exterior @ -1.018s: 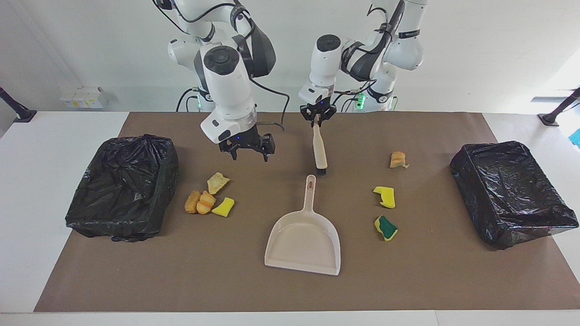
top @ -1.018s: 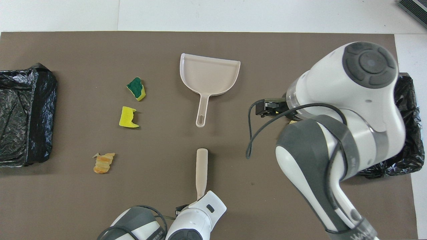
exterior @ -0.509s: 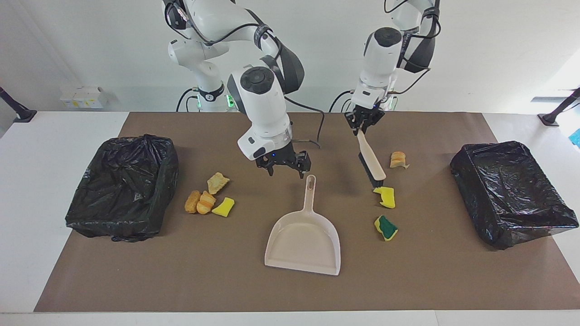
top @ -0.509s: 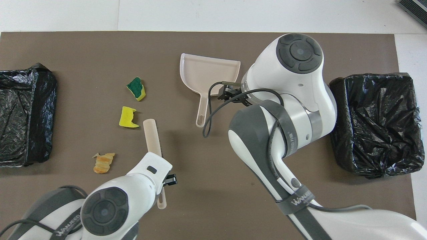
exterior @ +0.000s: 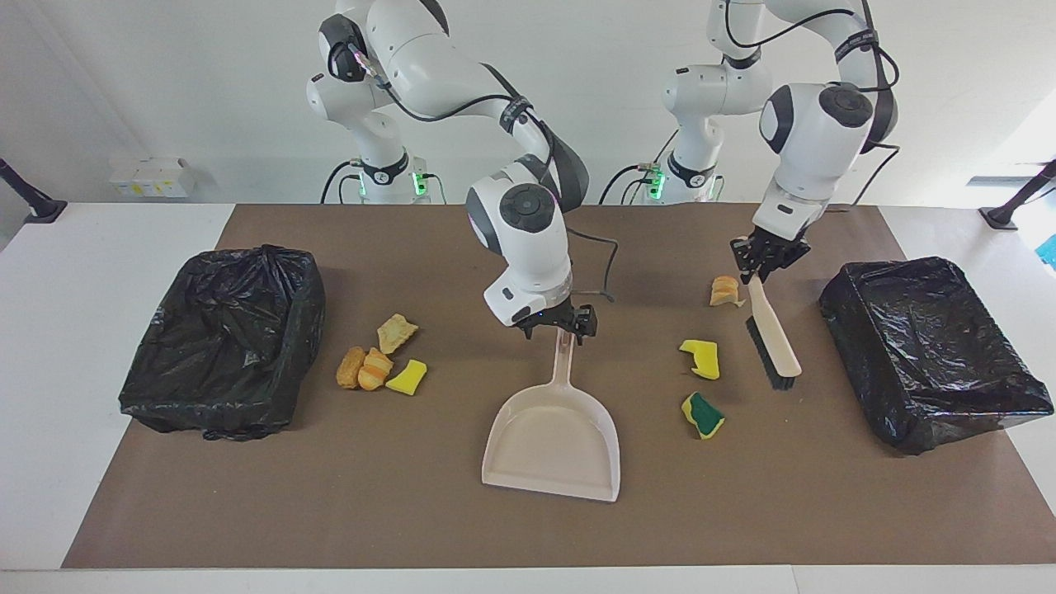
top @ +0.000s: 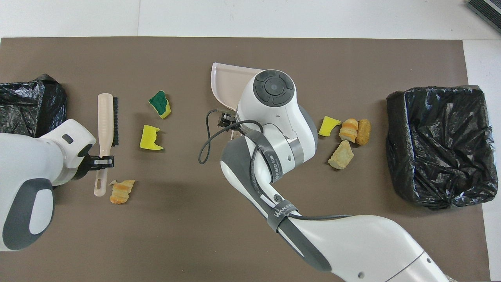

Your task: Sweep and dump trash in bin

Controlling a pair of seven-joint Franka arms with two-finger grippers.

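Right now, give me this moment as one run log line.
left gripper: shut on brush, beside sponge scraps | right gripper: open over dustpan handle | trash: unswept

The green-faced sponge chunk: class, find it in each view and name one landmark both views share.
Facing view: the green-faced sponge chunk lies low and right of centre, beside the dustpan's tray.
Overhead view: the chunk lies upper left of centre, between the brush and the dustpan.
Shared landmark: the plain yellow sponge piece just nearer the robots.

1. The setting was a robotics laboratory.
2. Two white robot arms [exterior: 528, 223] were mounted at a white counter [exterior: 82, 264].
3. A brown mat [exterior: 412, 511] covered it before bare white walls [exterior: 165, 82].
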